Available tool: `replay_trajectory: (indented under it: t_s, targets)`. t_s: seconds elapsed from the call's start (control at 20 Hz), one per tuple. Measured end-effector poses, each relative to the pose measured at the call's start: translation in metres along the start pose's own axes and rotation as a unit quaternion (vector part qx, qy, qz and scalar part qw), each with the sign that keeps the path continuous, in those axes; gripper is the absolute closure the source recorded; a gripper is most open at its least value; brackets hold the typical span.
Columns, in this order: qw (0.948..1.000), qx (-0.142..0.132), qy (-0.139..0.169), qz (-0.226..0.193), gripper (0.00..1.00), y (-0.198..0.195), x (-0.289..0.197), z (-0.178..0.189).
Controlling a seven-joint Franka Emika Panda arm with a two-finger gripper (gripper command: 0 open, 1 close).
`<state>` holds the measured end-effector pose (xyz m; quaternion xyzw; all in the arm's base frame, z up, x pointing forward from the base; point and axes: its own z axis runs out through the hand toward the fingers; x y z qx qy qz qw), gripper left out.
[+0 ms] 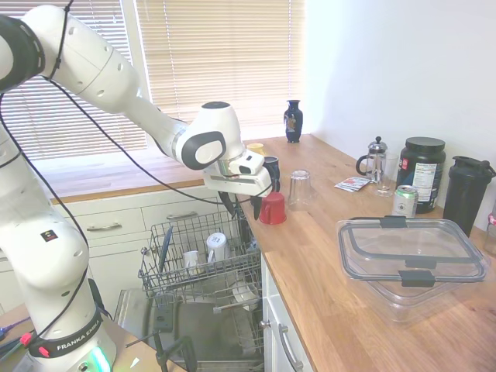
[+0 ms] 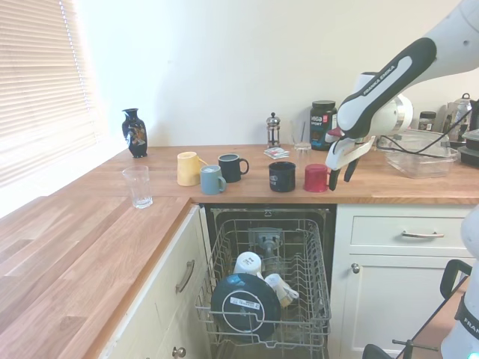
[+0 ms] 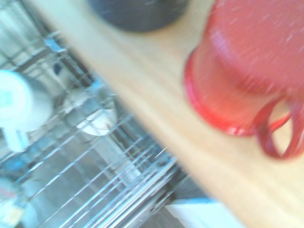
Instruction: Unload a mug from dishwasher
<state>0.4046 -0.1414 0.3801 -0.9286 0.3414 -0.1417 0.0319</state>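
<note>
At centre frame of the first exterior view, the red mug (image 1: 272, 208) stands upside down on the wooden table (image 1: 333, 287), close to the table's front edge and directly above the open dishwasher (image 1: 203, 267). The second exterior view confirms this: the mug (image 2: 316, 178) sits mouth-down right of centre, at the end of a row, just beside a dark mug (image 2: 282, 176) on its left. Further left in that row stand a dark blue mug (image 2: 233, 167), a grey-blue mug (image 2: 212, 180) and a yellow mug (image 2: 188, 168).

The gripper (image 2: 340, 176) hangs just right of the red mug in the second exterior view, apart from it. Its jaws stand parted with a visible gap and nothing between them. In the first exterior view the gripper (image 1: 242, 208) appears just left of the mug, above the rack.

The wrist view, blurred, shows the red mug (image 3: 247, 80) at upper right with its handle loop toward the right edge, resting on the wood, and the wire rack (image 3: 95, 161) across the lower left.

The rack (image 2: 266, 292) is pulled out in the lower centre of the second exterior view. It carries a white cup (image 2: 248, 264) and a large dark round item (image 2: 245, 303) in front of it.

A clear glass (image 2: 137, 186) stands on the table at left, with a dark vase (image 2: 135, 132) behind it.
</note>
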Motion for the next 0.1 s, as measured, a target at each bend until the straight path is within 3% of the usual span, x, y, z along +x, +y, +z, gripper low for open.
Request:
replay_trajectory:
  t_s: [0.1]
  targets:
    - [1.0,0.003,0.002,-0.003,0.0,0.0026,-0.0189,-0.007]
